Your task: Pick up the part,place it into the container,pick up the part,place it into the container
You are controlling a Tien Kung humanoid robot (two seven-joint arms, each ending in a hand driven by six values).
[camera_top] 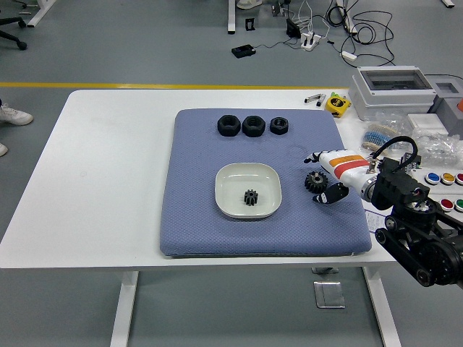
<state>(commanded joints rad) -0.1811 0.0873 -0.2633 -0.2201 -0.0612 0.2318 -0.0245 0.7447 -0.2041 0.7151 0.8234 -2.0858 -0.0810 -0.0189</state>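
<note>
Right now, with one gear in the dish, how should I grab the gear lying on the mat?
Grip the black gear across its toothed rim, coming from above and the right. It lies flat on the blue mat, apart from the white dish, with the right robot hand open beside it.

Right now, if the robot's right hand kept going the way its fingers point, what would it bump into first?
Probably the black gear on the blue mat, right beside the right hand. Farther along sits the white dish.
</note>
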